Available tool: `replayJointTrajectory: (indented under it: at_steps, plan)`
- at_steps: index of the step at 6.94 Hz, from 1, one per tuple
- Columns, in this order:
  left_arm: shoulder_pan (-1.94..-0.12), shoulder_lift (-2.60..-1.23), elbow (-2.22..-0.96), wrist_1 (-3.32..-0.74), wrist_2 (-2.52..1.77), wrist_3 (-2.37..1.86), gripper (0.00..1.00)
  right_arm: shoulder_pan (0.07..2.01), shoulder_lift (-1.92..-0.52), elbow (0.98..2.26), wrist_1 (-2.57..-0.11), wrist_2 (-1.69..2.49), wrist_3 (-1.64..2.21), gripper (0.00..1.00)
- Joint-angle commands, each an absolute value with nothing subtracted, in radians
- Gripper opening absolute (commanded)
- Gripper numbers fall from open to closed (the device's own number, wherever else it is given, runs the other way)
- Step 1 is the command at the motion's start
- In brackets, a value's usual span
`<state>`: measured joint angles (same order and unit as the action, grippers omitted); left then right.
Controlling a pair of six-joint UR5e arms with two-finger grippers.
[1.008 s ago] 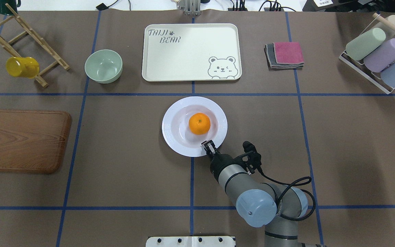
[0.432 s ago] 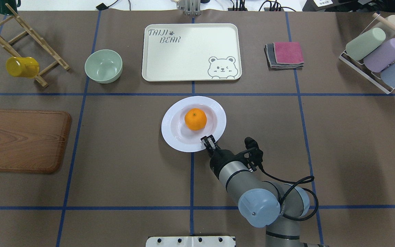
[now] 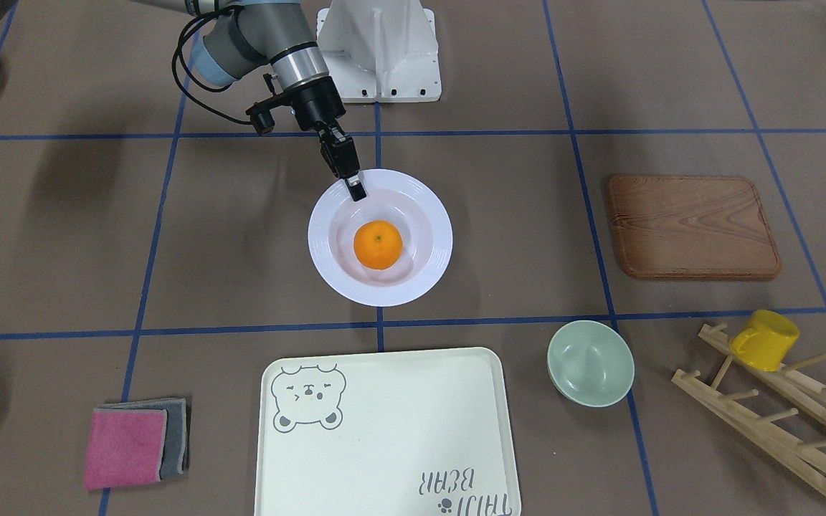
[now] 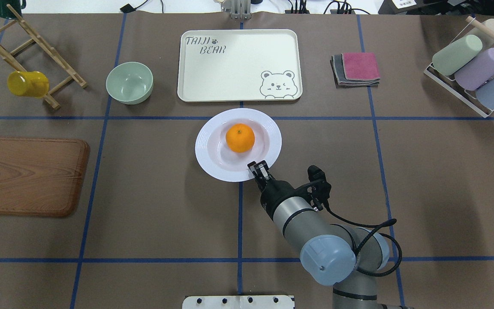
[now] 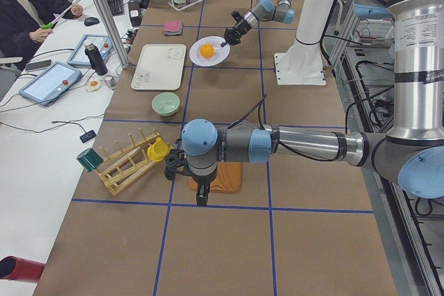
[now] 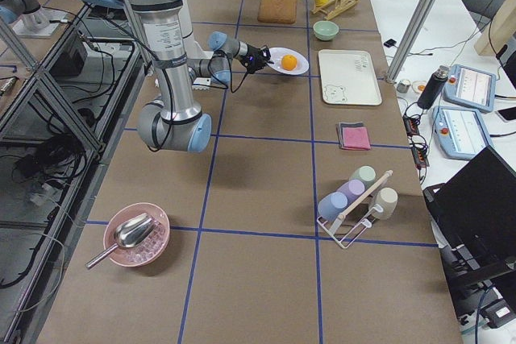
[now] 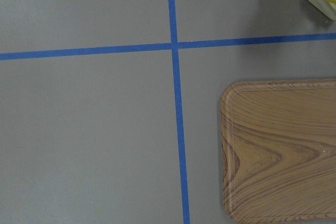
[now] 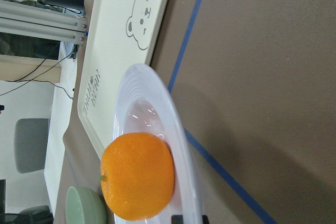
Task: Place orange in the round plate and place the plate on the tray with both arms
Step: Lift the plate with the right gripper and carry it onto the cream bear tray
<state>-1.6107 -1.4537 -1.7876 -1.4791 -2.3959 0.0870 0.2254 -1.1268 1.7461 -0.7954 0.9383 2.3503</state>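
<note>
On the table (image 4: 401, 171), the tray (image 4: 238, 64) waits just beyond the plate (image 4: 205, 148), which has moved closer over the last second, so the carry looks under way; the bowl (image 4: 129, 82) stands clear of the path. The orange (image 4: 240, 137) sits in the plate. The right gripper (image 4: 258, 168) pinches its near rim; whether the left gripper (image 5: 201, 200) is spread I cannot tell.

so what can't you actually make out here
Left gripper: seen only in the exterior left view, small and side-on; open or shut unclear.
Right gripper: in the right wrist view the bottom edge cuts off its fingertips at the round plate rim.
Tray: its lettered end is cut off by the front-facing view's bottom edge.
</note>
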Motion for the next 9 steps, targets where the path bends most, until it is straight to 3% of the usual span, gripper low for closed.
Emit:
replayJointTrajectory:
  at_steps: [1,6,7,8,9]
  plan:
    - [-1.617,-1.439,-1.807,-1.479,-2.395,0.087,0.99,0.326,-1.074,1.690,-0.805,0.942,2.396,0.00]
    - [-1.617,-1.431,-1.822,-1.477,-2.395,0.084,0.99,0.554,-0.562,0.933,-0.862,1.049,2.571,0.00]
    - [-1.617,-1.437,-1.821,-1.476,-2.393,0.080,0.99,0.552,-0.536,0.892,-0.859,1.058,2.576,0.00]
    - [-1.617,-1.442,-1.822,-1.476,-2.393,0.054,0.99,0.545,-0.537,0.890,-0.859,1.080,2.574,0.46]
    - [-1.617,-1.442,-1.824,-1.477,-2.393,0.054,0.99,0.528,-0.548,0.896,-0.862,1.086,2.560,0.82]
